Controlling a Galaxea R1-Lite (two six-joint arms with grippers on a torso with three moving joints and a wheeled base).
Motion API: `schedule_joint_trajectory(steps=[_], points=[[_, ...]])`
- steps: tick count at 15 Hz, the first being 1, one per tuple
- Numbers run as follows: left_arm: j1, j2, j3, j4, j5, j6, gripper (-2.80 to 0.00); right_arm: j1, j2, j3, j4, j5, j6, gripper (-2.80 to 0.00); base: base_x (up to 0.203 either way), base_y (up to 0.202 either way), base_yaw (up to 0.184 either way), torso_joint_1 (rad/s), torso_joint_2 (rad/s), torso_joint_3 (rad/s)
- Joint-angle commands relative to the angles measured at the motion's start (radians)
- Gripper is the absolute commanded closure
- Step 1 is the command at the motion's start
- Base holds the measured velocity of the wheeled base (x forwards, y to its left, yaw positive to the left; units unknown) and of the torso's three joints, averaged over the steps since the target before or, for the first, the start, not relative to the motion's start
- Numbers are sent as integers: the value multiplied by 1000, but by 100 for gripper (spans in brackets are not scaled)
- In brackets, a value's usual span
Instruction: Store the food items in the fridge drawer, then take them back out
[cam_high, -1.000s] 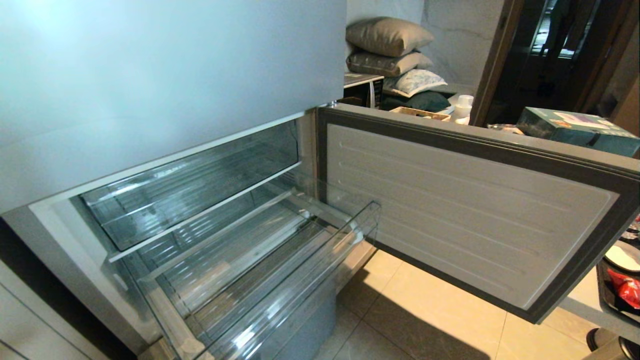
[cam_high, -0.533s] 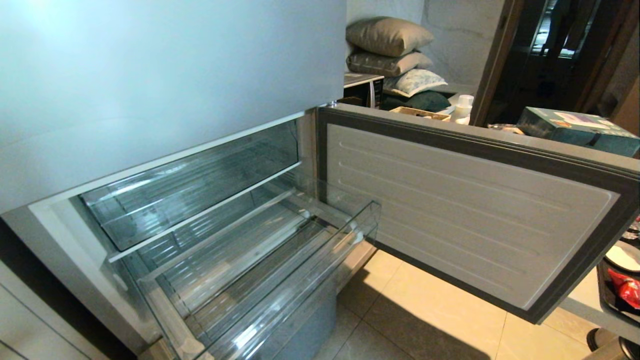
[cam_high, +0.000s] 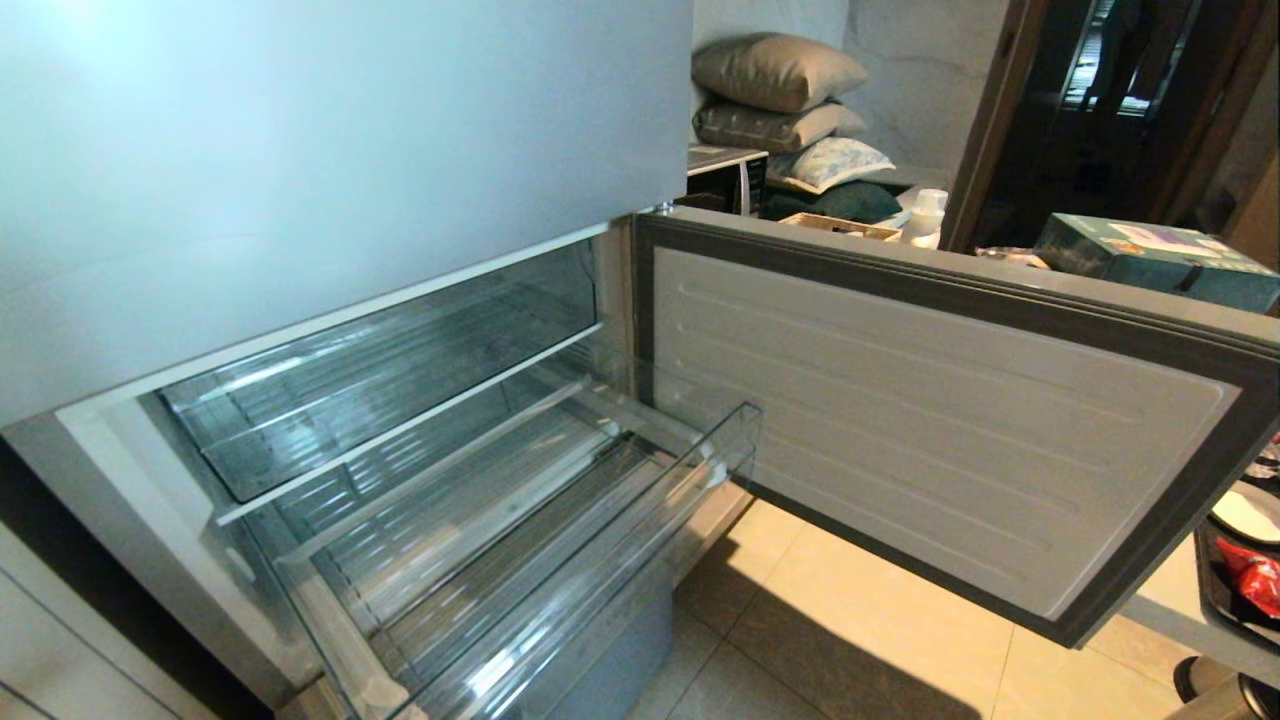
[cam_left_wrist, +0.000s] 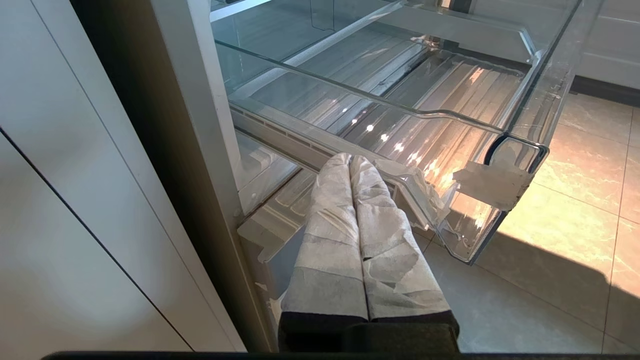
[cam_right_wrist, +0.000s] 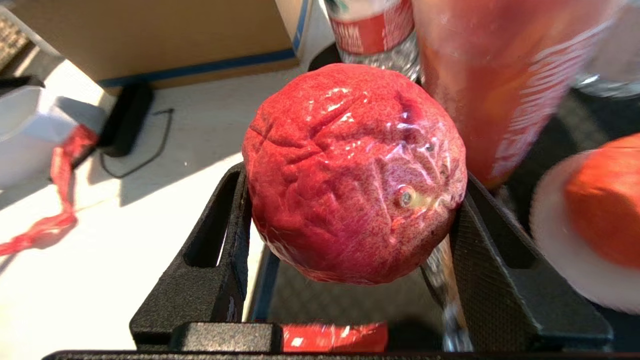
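Observation:
A wrinkled red fruit (cam_right_wrist: 350, 170), wrapped in clear film, sits between the black fingers of my right gripper (cam_right_wrist: 352, 181), which is shut on it above a black tray. The orange-red fruit (cam_right_wrist: 605, 200) lies on a white dish beside it. That arm is outside the head view. The transparent fridge drawer (cam_high: 480, 520) stands pulled out of the open lower compartment with nothing in it; its white-edged front (cam_left_wrist: 465, 35) shows in the left wrist view. My left gripper (cam_left_wrist: 350, 160), fingers wrapped in white, is shut and parked low by the fridge's near corner, beside the drawer.
The lower fridge door (cam_high: 950, 420) hangs wide open on the right. A black tray (cam_high: 1205, 590) with a red packet sits at the far right edge. Bottles (cam_right_wrist: 500, 75) and a cardboard box (cam_right_wrist: 150, 35) stand behind the held fruit. Tiled floor (cam_high: 850, 620) lies below the door.

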Motion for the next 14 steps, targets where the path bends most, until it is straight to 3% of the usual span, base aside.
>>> schedule_joint_trajectory(steps=[1,3,14], points=[[1,0,0,0,0,0,0,15,80,-32,-4,32,-1,0,0,0,0,0,0,0],[1,0,0,0,0,0,0,51,117,-48,-4,49,-4,0,0,0,0,0,0,0],[1,0,0,0,1,0,0,82,259,-170,-3,38,-6,0,0,0,0,0,0,0]])
